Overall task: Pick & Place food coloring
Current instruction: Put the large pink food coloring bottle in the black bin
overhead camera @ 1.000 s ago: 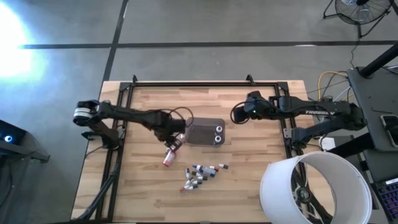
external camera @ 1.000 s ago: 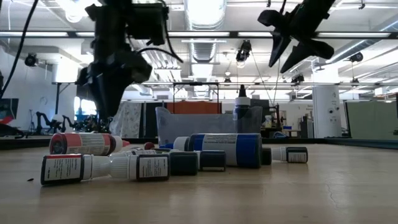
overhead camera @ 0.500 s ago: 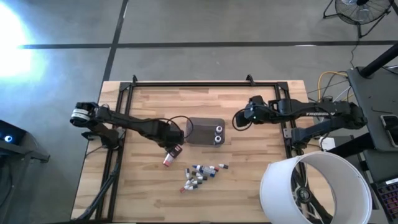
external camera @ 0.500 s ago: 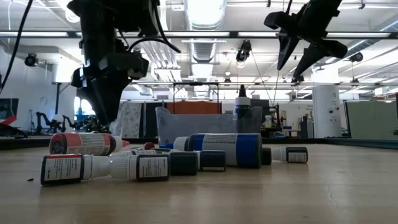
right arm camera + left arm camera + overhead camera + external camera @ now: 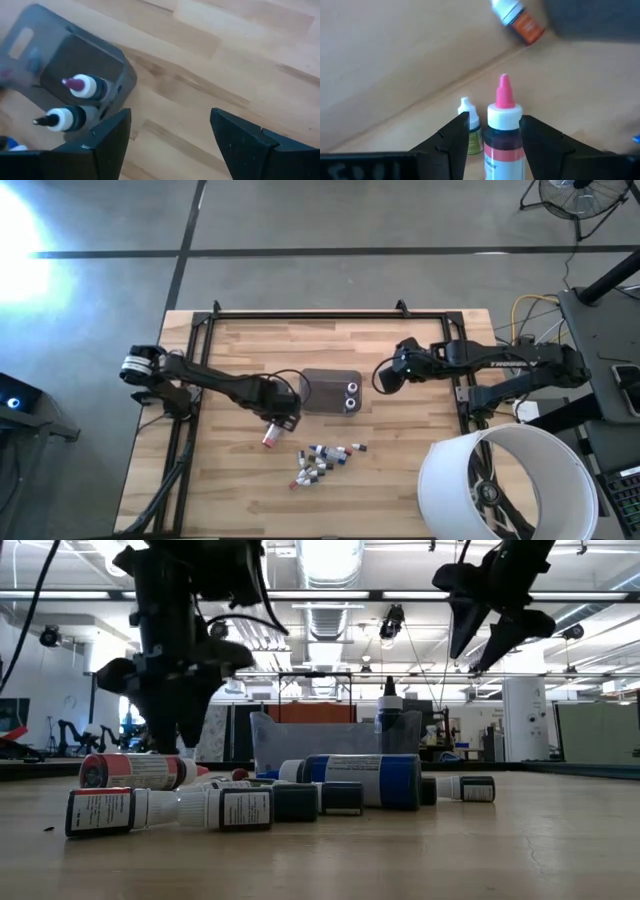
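My left gripper (image 5: 284,416) points down just left of the small grey tray (image 5: 320,385), part open above a food coloring bottle (image 5: 503,135) that has a dark red body, a white cap and a pink nozzle. A green bottle (image 5: 473,134) shows beside it, farther off. Two bottles (image 5: 351,390) stand upright in the tray. Several more (image 5: 322,460) lie on their sides nearer the front edge. My right gripper (image 5: 381,378) hangs open to the right of the tray, with nothing between its fingers (image 5: 112,137). My left gripper's two fingers are still above the bottle's body (image 5: 492,150). The bottle lies flat on the table, across the way the fingers point.
An orange-labelled bottle (image 5: 520,20) lies against the tray's edge. A black rail frame (image 5: 300,315) runs round the table's far and side edges. A large white round bin (image 5: 505,480) stands at the near right corner. Bare wood lies right of the tray.
My left gripper has gone toward the table's near edge and slightly right, now closer to the lying pink-nozzled bottle. My right gripper has opened wider and shifted a little toward the near edge.
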Available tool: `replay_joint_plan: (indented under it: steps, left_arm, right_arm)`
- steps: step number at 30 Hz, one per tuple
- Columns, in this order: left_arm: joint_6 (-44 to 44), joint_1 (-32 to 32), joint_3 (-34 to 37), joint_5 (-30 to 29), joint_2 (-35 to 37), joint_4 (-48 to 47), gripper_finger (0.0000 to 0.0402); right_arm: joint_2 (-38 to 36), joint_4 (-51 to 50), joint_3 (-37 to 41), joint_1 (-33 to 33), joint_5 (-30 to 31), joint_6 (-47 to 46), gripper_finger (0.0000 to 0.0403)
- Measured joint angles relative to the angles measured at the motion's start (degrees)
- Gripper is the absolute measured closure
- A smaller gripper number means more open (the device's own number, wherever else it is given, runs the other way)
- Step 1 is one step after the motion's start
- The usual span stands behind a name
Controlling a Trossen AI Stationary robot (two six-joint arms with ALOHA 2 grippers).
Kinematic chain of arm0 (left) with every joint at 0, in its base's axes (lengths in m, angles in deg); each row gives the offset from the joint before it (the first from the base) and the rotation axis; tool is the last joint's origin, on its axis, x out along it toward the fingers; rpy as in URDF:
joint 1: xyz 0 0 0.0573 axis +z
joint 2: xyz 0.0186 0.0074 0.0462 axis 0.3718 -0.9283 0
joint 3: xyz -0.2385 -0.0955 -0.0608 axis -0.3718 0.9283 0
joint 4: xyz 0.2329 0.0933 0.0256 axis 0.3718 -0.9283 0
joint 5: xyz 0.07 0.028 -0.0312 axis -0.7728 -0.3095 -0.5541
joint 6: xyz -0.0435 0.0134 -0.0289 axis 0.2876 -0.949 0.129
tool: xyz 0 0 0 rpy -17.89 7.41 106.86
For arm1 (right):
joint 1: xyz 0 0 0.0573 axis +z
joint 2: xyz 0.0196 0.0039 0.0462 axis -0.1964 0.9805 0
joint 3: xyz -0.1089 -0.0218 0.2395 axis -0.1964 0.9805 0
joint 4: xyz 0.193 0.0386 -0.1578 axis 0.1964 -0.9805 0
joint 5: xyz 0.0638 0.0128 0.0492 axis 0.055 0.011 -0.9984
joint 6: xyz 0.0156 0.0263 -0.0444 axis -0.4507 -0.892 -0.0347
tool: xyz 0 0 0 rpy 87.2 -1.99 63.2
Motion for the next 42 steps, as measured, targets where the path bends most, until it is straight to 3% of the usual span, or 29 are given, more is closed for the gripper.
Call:
replay_joint_plan:
  steps: [12,17,21,28,42]
  left_arm:
    - [-1.5,-0.9,-5.9,1.3,-7.8,0.6,0.0252]
    - [-2.5,-1.0,-6.1,4.5,-10.7,0.4,0.0252]
    - [-5.2,-1.4,-6.1,6.2,-11.4,-0.2,0.0252]
    - [-8.6,-1.4,-6.9,4.1,-11.2,-1.1,0.0254]
    - [-10.3,-1.1,-6.7,5.3,-11.2,-2.3,0.0315]
  right_arm:
    - [0.0,-0.1,0.9,0.0,-1.0,4.7,0.0140]
    - [0.0,-0.1,0.9,0.0,-0.9,4.7,0.0138]
    - [0.0,-0.2,1.2,0.0,-0.8,4.7,0.0144]
    - [0.0,-0.1,2.9,0.0,-0.7,3.3,0.0145]
    - [0.0,0.1,4.4,0.0,-0.8,0.4,0.0150]
